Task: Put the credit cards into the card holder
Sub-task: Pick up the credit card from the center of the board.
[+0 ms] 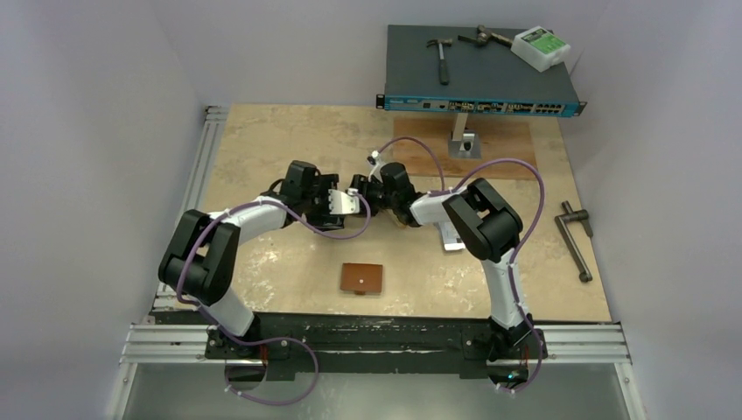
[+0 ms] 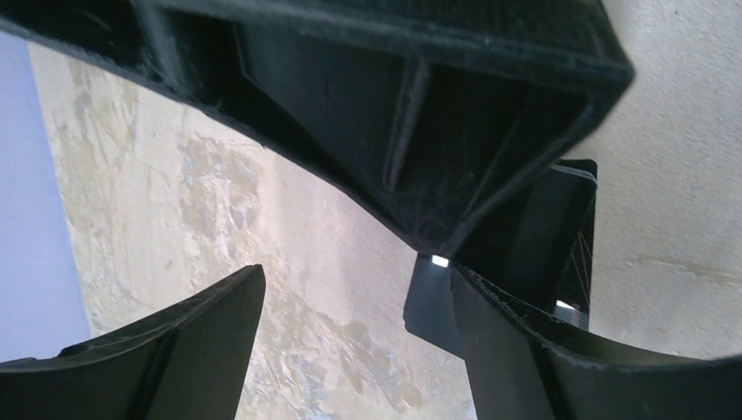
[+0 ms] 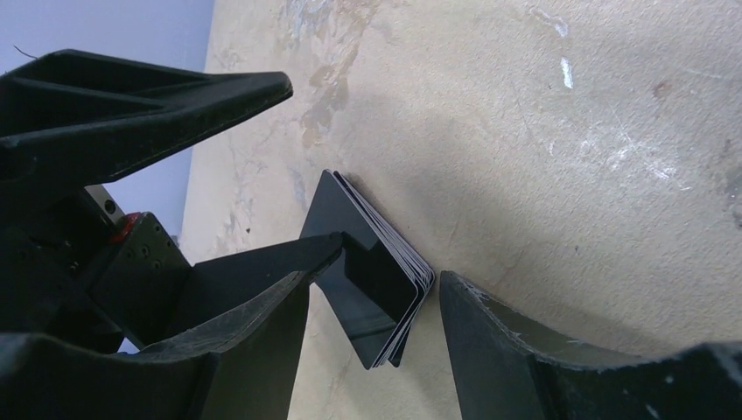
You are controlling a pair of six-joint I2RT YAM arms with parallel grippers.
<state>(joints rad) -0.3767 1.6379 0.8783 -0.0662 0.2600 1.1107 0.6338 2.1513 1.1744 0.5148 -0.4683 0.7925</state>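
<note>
both spread, left gripper point(image 2: 357, 273) and right gripper point(image 3: 392, 261); the right wrist view shows the credit cards point(image 3: 350, 210) stacked.

Left gripper point(image 1: 348, 203) and right gripper point(image 3: 376, 282) crowd the credit cards point(image 3: 372, 262) from 2 sides; bare table point(image 1: 262, 149) rings the card holder point(image 1: 363, 278).

Beige, marbled worktop point(image 1: 262, 149) enclosed by plain pale grey walls point(image 1: 87, 87) on three sides. Aluminium rails point(image 1: 203, 157) border left and near edges. Lighting even, diffuse.
</note>
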